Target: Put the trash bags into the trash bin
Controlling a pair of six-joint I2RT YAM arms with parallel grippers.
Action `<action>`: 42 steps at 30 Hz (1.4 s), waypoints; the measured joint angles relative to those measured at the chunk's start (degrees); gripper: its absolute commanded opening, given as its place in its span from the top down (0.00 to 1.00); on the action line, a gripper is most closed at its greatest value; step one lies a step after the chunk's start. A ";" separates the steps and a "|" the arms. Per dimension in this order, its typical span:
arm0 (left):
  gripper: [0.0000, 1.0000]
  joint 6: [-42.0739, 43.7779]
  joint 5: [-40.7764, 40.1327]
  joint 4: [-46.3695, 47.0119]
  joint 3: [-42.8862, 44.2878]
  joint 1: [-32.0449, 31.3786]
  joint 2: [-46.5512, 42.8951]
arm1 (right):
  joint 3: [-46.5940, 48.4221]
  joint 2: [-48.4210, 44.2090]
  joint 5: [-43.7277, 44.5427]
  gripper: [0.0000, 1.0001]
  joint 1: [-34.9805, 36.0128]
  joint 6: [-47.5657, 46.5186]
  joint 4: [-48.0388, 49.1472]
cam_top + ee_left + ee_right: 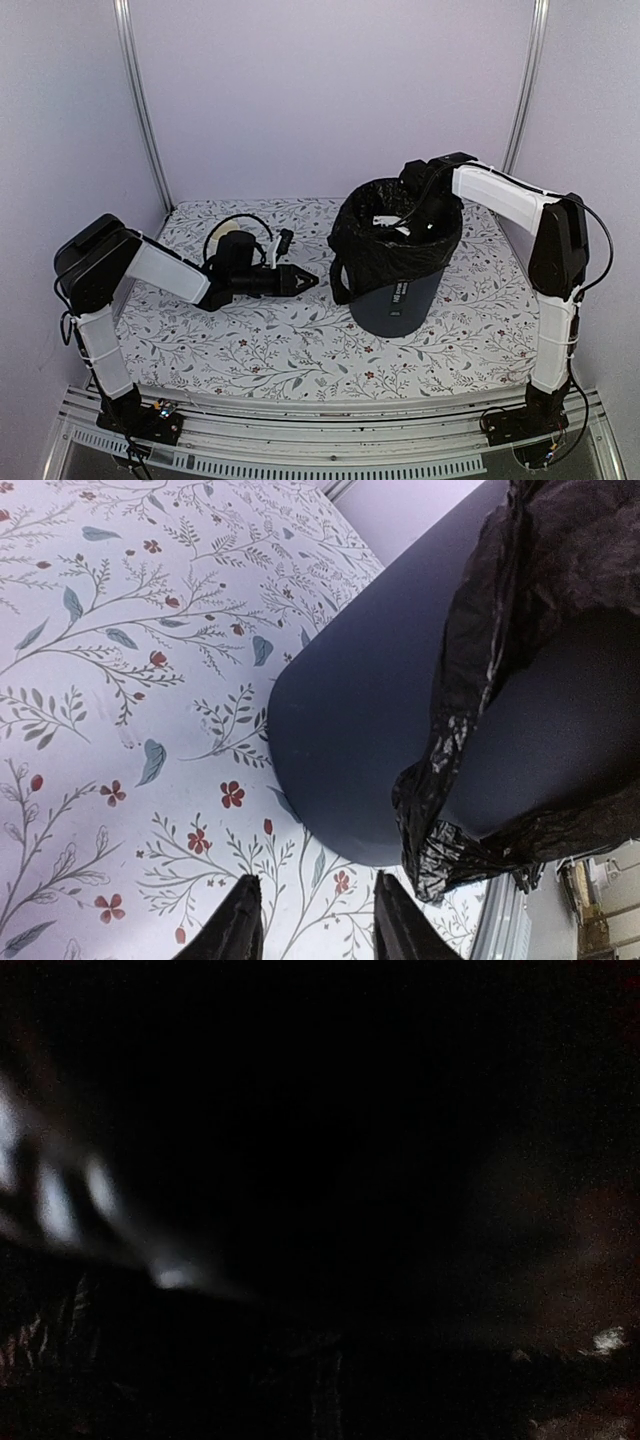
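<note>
A dark grey bin [402,300] stands on the flowered surface [250,335], right of middle. A glossy black bag [365,245] lines it, crumpled over the rim and hanging down the outside. The right arm [500,195] reaches in from behind. The right claw [402,220] is down inside the bin, pressed together; whether it pinches the bag cannot be told, as its own camera sees only darkness. The left claw [310,280] lies low beside the bin, pointing at it, fingers partly spread, holding nothing.
</note>
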 measured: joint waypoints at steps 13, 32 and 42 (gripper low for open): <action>0.61 -1.11 0.02 1.68 -0.85 0.04 0.00 | -6.27 2.25 -1.03 0.98 1.66 2.12 4.94; 0.61 -1.36 -0.02 2.56 -2.14 0.17 -1.20 | -10.99 4.66 3.13 0.97 4.61 5.77 10.64; 0.61 -1.60 0.00 3.15 -2.45 0.26 -2.23 | -11.85 5.95 6.01 0.96 5.88 7.06 11.67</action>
